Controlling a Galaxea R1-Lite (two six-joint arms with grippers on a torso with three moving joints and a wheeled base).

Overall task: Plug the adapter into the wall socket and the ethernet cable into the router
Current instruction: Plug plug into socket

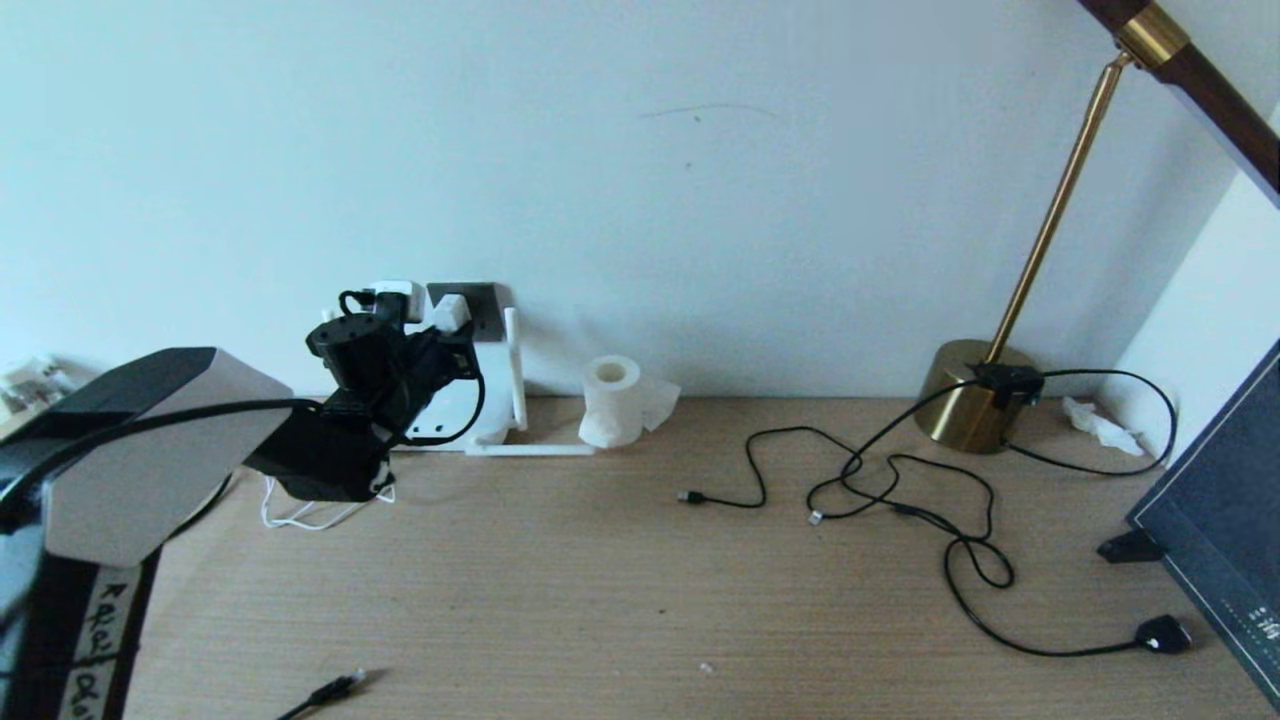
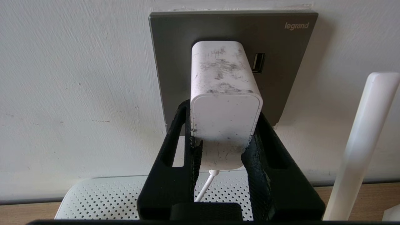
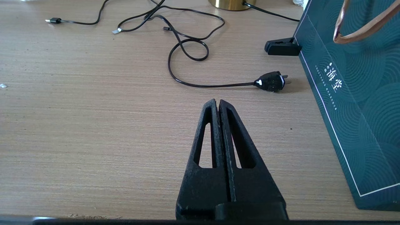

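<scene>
Left wrist view: the left gripper [image 2: 222, 150], closed on the flat sides of the adapter [image 2: 225, 103], holds this light, rigid, smooth brick against the wall socket [image 2: 172, 62] above the router [image 2: 103, 197], far left; the right gripper [image 3: 218, 107] idles closed, empty.

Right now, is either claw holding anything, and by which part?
Yes. The left claw grips the adapter by its two sides at the cord end, against the wall socket. The right claw is shut on nothing.
</scene>
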